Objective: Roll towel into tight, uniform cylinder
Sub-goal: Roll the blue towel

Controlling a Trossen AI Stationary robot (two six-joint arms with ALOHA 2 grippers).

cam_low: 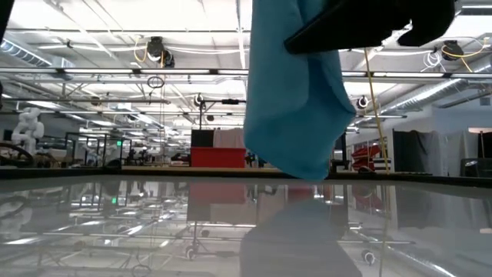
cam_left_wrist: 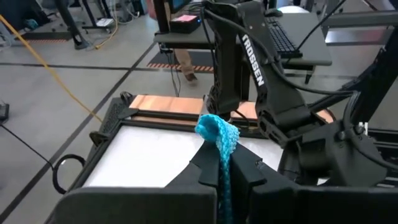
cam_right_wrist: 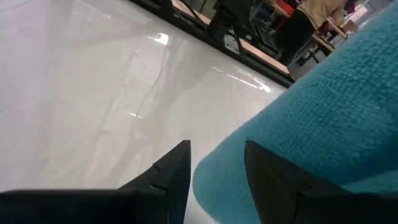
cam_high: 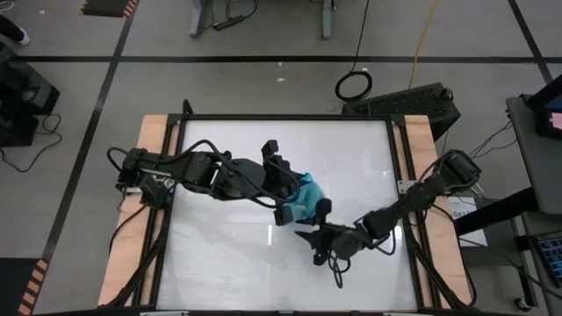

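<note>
The towel (cam_high: 305, 197) hangs off the table (cam_high: 219, 254) near mid-table, pinched in the left gripper (cam_high: 288, 188), w/ fingers closed narrow on a bunched top edge; the left wrist view shows the cloth (cam_left_wrist: 219, 134) squeezed between the pads. In the low view the cloth (cam_low: 292, 92) drapes straight down, long axis vertical, its bottom tip just above or barely at the tabletop; can't tell which.

The right gripper (cam_high: 323, 230) sits just near-right of the towel, fingers apart at moderate width. Its wrist view shows the cloth (cam_right_wrist: 311, 118) directly ahead, its lower edge reaching into the gap between the fingers, nothing clamped yet.

Key relation: the towel lies just far-left of the right gripper, hanging vertical. Right arm is the free one and close enough to catch the lower end. Rolling looks not yet begun; the cloth prob. needs laying flat first.
</note>
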